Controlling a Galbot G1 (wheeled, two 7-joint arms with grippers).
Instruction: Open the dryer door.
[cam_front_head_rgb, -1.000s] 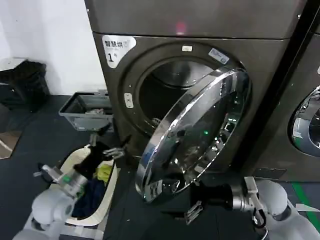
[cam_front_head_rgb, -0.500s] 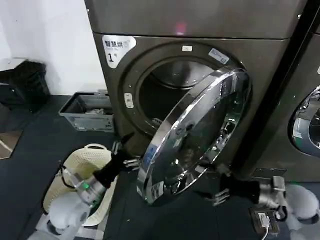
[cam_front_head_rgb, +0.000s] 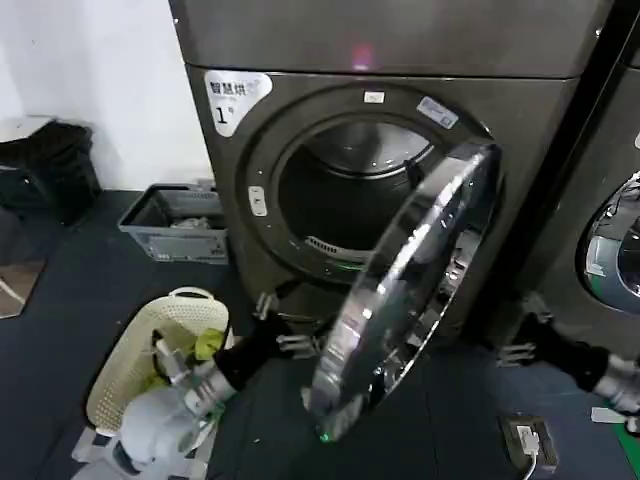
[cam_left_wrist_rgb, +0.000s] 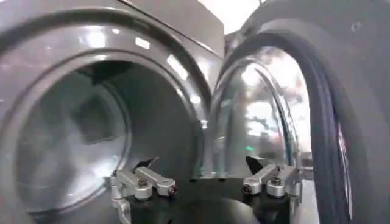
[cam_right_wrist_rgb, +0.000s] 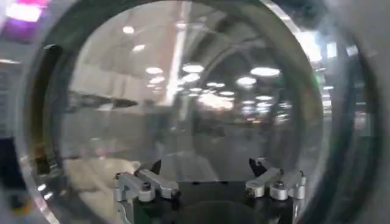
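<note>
1. Left gripper (cam_front_head_rgb: 268, 318): fingers spread and empty, held low before the drum opening, just beside the inner face of the dryer door (cam_front_head_rgb: 415, 290). In the left wrist view the left gripper (cam_left_wrist_rgb: 204, 182) points into the gap between drum and door.
2. Right gripper (cam_front_head_rgb: 520, 330): fingers apart, holding nothing, on the outer side of the door, near its hinge edge. In the right wrist view the right gripper (cam_right_wrist_rgb: 207, 182) faces the domed glass (cam_right_wrist_rgb: 189, 103).
3. Dryer door: swung well out from the machine marked "1" (cam_front_head_rgb: 222, 114), seen nearly edge-on, chrome rim lowest toward the floor; drum (cam_front_head_rgb: 350, 190) exposed.
4. Surroundings: a cream laundry basket (cam_front_head_rgb: 150, 350) with clothes stands on the floor beside the left arm; a grey crate (cam_front_head_rgb: 175, 225) sits against the wall.
5. Risks, as judged: the door, held by neither gripper, may swing back and strike the left gripper; a further push from the left arm could knock the basket; pressing on the glass could strain the hinge.
</note>
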